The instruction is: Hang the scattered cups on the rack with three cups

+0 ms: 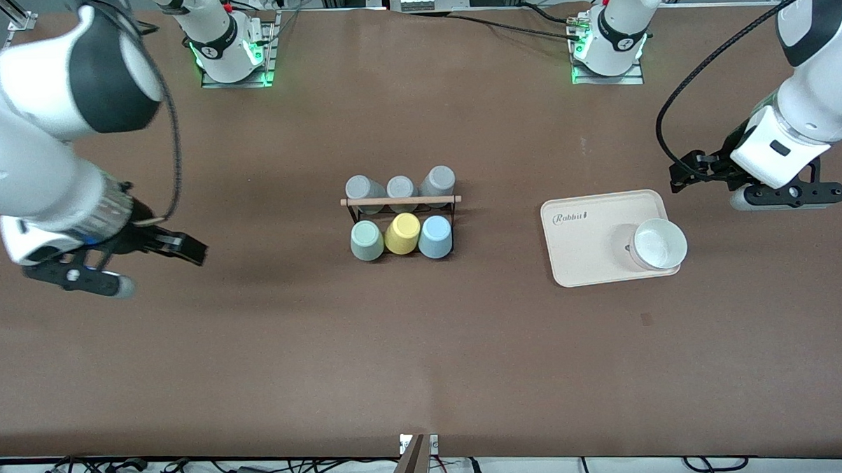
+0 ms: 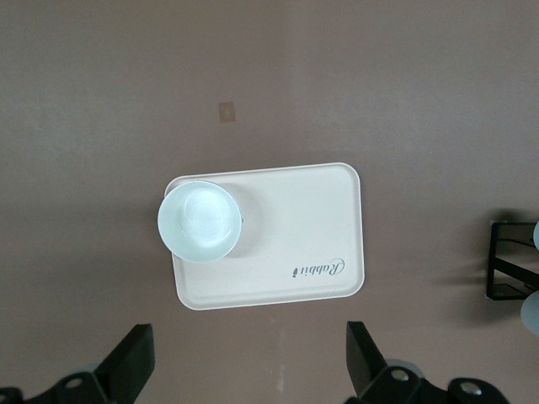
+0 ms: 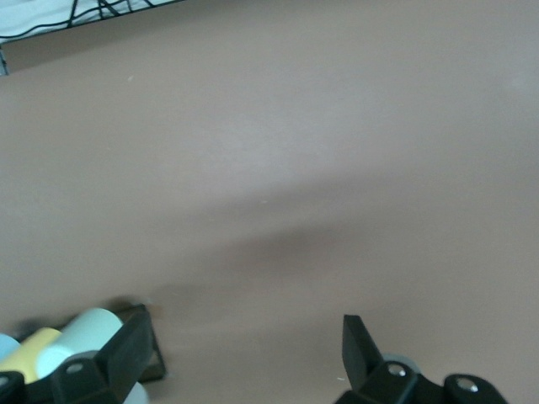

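Note:
The black wire rack (image 1: 400, 201), with a wooden rod across its top, stands mid-table. The pale mint-green cup (image 1: 366, 240) and the light blue cup (image 1: 435, 236) sit on its row nearer the front camera, with a yellow cup (image 1: 402, 234) between them. Three grey cups (image 1: 400, 187) fill the farther row. My right gripper (image 1: 168, 228) is open and empty, up over bare table toward the right arm's end. The right wrist view shows it (image 3: 244, 362) with the mint-green cup (image 3: 84, 332) at the edge. My left gripper (image 1: 681, 173) (image 2: 250, 370) is open and empty beside the beige tray.
A beige tray (image 1: 582, 238) (image 2: 303, 219) lies toward the left arm's end of the table, with a pale bowl (image 1: 659, 243) (image 2: 200, 221) on it. A corner of the rack (image 2: 505, 269) shows in the left wrist view. Cables run along the table's edges.

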Controlling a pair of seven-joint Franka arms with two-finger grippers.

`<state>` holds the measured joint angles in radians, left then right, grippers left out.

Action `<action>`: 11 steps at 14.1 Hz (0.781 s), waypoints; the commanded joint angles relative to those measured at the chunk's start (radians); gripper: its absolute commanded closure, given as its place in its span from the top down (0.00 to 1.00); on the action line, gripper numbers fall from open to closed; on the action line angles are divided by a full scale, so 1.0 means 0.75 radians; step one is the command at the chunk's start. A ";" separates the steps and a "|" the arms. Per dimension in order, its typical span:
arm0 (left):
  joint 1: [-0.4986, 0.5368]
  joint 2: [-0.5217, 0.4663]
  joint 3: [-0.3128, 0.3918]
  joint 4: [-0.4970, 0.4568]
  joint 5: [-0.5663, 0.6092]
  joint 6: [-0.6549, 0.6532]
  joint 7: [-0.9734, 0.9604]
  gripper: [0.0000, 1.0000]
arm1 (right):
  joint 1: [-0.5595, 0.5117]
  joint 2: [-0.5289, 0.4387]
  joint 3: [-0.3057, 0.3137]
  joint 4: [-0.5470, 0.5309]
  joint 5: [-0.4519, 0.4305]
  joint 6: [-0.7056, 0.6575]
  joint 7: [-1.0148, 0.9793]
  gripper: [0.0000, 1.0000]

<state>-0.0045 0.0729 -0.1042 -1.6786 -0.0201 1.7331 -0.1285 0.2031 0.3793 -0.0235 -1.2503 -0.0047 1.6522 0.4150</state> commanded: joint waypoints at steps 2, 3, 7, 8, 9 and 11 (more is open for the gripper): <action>0.010 -0.013 -0.006 0.015 -0.004 -0.032 0.067 1.00 | -0.136 -0.143 0.023 -0.132 -0.002 -0.047 -0.244 1.00; 0.010 -0.011 -0.004 0.015 0.000 -0.032 0.079 1.00 | -0.156 -0.194 0.021 -0.189 -0.002 -0.041 -0.283 1.00; 0.010 -0.009 -0.004 0.015 0.000 -0.030 0.081 1.00 | -0.183 -0.427 0.019 -0.492 -0.032 0.051 -0.294 1.00; 0.010 -0.009 -0.004 0.015 0.000 -0.030 0.093 1.00 | -0.185 -0.491 0.019 -0.570 -0.051 0.081 -0.294 1.00; 0.010 -0.007 -0.006 0.015 -0.002 -0.028 0.096 1.00 | -0.185 -0.532 0.019 -0.631 -0.051 0.104 -0.294 1.00; 0.014 -0.007 -0.004 0.021 -0.002 -0.028 0.098 1.00 | -0.185 -0.557 0.019 -0.667 -0.045 0.096 -0.294 1.00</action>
<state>-0.0023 0.0729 -0.1051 -1.6774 -0.0201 1.7281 -0.0850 0.0748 0.0310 -0.0213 -1.6534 -0.0286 1.6905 0.2119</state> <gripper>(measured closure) 0.000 0.000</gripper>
